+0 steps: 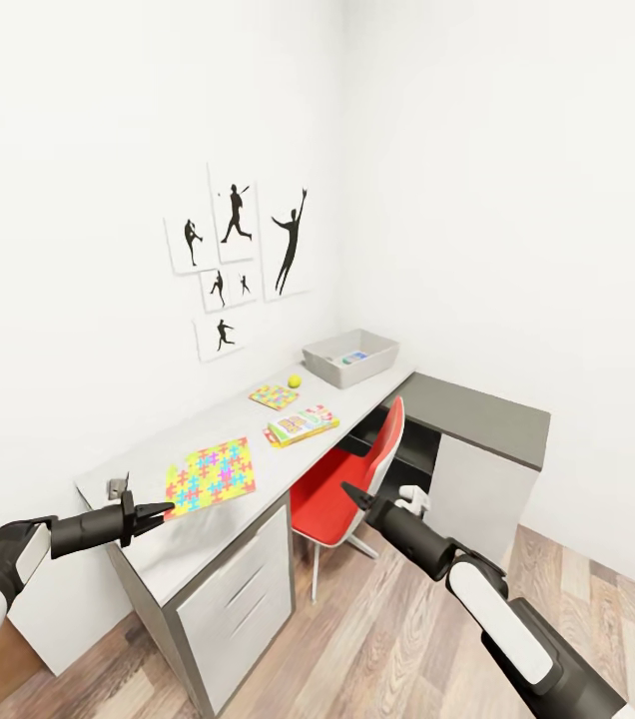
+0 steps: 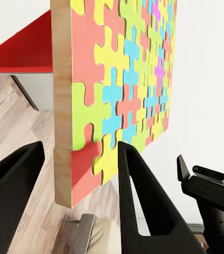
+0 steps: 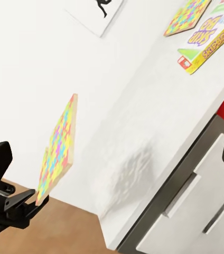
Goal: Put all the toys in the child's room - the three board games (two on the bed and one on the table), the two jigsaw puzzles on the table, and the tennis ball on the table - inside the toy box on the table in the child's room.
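So far, from the head view, I have the left gripper clamped on an edge of the larger jigsaw puzzle, which I am holding up clear of the table. Further along the table lie the smaller jigsaw puzzle, the SKIP-BO board game and the tennis ball, all outside the toy box at the far end. Something blue and something green already lie inside the box, too small for me to name. My right gripper hangs empty over the red chair, its jaws apart.

Left wrist view: the fingers straddle the puzzle's wooden edge.

Right wrist view: the puzzle hangs tilted, clear of the table, with the left gripper pinching its lower corner.

I judge at least four toys remain to be boxed
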### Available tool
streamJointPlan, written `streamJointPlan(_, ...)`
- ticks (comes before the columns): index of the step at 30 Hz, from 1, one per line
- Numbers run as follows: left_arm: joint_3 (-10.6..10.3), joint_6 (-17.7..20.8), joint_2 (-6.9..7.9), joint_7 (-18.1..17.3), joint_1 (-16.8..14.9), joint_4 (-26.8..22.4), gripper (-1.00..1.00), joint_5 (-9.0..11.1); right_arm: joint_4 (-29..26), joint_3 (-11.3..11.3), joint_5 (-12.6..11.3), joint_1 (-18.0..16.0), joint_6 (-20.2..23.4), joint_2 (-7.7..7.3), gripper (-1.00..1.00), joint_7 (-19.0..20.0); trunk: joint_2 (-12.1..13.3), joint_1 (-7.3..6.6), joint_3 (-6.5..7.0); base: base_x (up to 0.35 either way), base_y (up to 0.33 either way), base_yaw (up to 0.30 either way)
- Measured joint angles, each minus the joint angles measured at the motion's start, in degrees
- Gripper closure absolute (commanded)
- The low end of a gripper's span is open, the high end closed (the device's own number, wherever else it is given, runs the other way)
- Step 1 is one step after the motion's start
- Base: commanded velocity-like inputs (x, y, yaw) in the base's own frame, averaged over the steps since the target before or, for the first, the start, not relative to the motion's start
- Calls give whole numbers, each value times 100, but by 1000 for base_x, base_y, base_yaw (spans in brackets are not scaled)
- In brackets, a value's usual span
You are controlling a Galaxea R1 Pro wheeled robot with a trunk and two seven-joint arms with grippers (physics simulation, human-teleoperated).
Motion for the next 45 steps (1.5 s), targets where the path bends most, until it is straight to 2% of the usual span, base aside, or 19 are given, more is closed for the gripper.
streamJointPlan(8,2,-1,-2,1,0,0,100,-2,4,-6,0,0,7,72,-100,4,0,0,-11,0,0,-16)
streamJointPlan(45,-1,-9,10,-16,0,0,100,1,-4,7,42,-3,6,77,-100,0,0,0,-260,0,0,-125)
